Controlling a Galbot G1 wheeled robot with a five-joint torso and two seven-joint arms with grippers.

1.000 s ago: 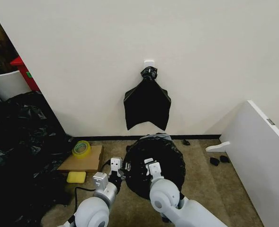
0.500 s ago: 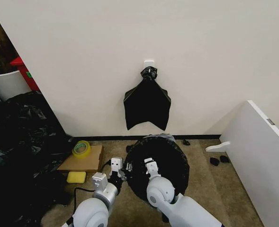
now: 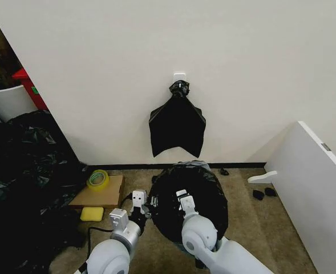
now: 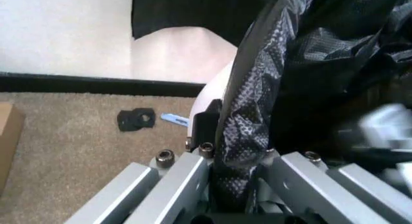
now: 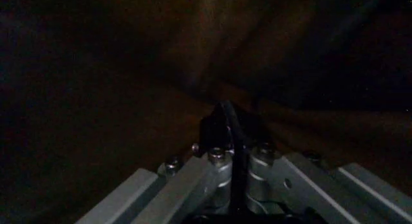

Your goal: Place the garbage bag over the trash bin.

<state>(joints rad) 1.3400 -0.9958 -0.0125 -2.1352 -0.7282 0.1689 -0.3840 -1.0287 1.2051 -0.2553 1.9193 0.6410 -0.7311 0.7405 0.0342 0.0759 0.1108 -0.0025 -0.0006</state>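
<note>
The garbage bag, glossy black and wrinkled, is spread in a round shape over the trash bin on the carpet below the wall. A strip of the bin's white wall shows beside the plastic in the left wrist view. My left gripper is at the bag's left edge, shut on a fold of its plastic. My right gripper is inside the dark opening near its middle, shut on a thin black fold.
A knotted black bag bundle hangs from a wall hook above. To the left are a yellow tape roll on cardboard, a yellow sponge and a black plastic heap. A white board leans at the right.
The bag's round outline has spread slightly wider toward the right. My right arm shifted a little inside it; the left gripper has stayed at the left edge.
</note>
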